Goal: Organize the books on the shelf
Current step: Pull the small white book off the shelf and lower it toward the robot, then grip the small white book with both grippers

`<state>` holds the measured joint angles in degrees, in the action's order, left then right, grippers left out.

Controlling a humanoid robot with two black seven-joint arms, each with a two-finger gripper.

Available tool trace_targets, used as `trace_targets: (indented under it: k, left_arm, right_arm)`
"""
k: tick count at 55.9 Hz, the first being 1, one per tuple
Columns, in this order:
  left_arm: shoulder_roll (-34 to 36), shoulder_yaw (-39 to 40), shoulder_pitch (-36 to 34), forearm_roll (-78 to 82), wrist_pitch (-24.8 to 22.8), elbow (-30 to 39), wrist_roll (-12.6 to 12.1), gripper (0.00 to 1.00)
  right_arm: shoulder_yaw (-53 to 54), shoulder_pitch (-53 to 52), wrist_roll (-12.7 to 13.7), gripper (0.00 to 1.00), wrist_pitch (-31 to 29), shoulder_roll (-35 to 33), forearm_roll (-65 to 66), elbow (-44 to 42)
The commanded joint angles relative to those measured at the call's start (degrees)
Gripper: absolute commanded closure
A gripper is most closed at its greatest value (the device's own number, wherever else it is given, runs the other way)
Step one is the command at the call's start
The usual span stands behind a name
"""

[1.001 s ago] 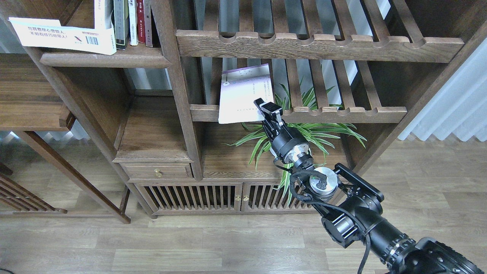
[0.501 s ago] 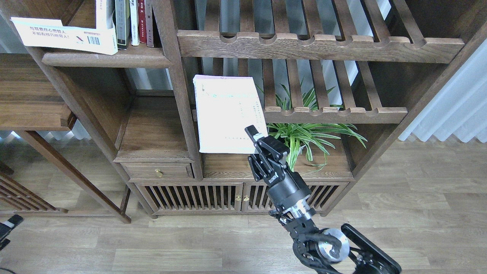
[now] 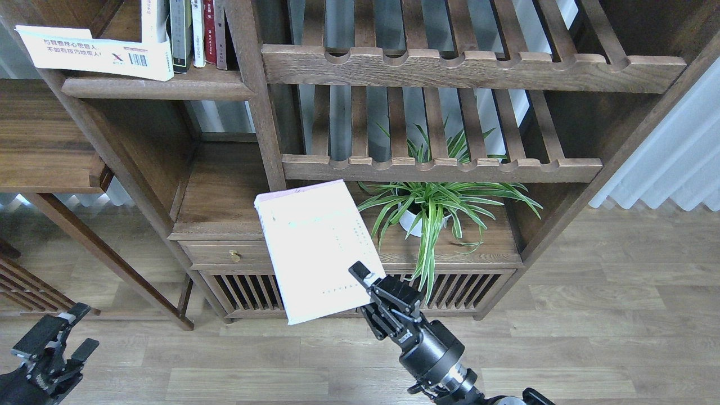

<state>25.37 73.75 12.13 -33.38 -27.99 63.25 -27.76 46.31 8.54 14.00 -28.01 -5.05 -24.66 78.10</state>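
My right gripper (image 3: 364, 283) is shut on the lower right corner of the pale lavender-white book (image 3: 315, 253). It holds the book in the air in front of the low cabinet, cover facing me and tilted. The large white book with the blue Chinese title (image 3: 95, 52) lies flat on the dark-brown shelf (image 3: 157, 88) at the top left and overhangs its left end. A dark greenish book (image 3: 180, 34) stands upright beside it, with thin white, red and dark spines to its right. My left gripper (image 3: 66, 336) is low at the bottom left, open and empty.
Two slatted racks with notched front rails (image 3: 439, 167) fill the middle of the bookcase. A potted spider plant (image 3: 433, 208) stands on the cabinet top under the lower rack. A drawer with a brass knob (image 3: 234, 256) is left of the held book. Wooden floor lies below.
My right gripper has pulled the lavender-white book off the lower slatted rack, down and to the left toward me. My left gripper has come into view at the bottom left.
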Motion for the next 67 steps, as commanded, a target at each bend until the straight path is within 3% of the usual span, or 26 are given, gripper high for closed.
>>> trace_targets:
  k: [1, 7, 13, 35, 50, 67]
  left_arm:
    - [0.12, -3.26, -0.62, -0.1, -0.01, 2.49, 4.03, 0.0]
    - [0.2, -5.54, -2.11, -0.01, -0.01, 3.63, 7.45, 0.0]
    - [-0.06, -6.07, -2.46, -0.01, -0.01, 4.68, 8.51, 0.0]
    - [-0.32, -8.01, -5.28, 0.16, -0.01, 9.52, 8.51, 0.0]
    - [-0.24, -11.08, -5.28, 2.71, -0.01, 10.66, 8.43, 0.0]
    - [-2.26, -17.85, -5.36, 4.99, -0.01, 11.45, 8.43, 0.11]
  right_arm:
    - [-0.52, 0.16, 1.64, 0.95, 0.01, 0.66, 0.05, -1.28]
    - [-0.69, 0.16, 2.7, 0.95, 0.01, 0.84, 0.22, -1.54]
    - [-2.36, 0.07, 3.66, 0.94, 0.01, 1.27, 0.4, -1.63]
    - [-3.07, -0.9, 6.48, 0.93, 0.01, 5.05, 1.72, -8.66]
    - [-3.07, -2.83, 6.57, 0.93, 0.01, 5.05, 1.8, -11.39]
    - [-4.47, -2.21, 6.74, 0.93, 0.01, 5.05, 1.98, -11.39]
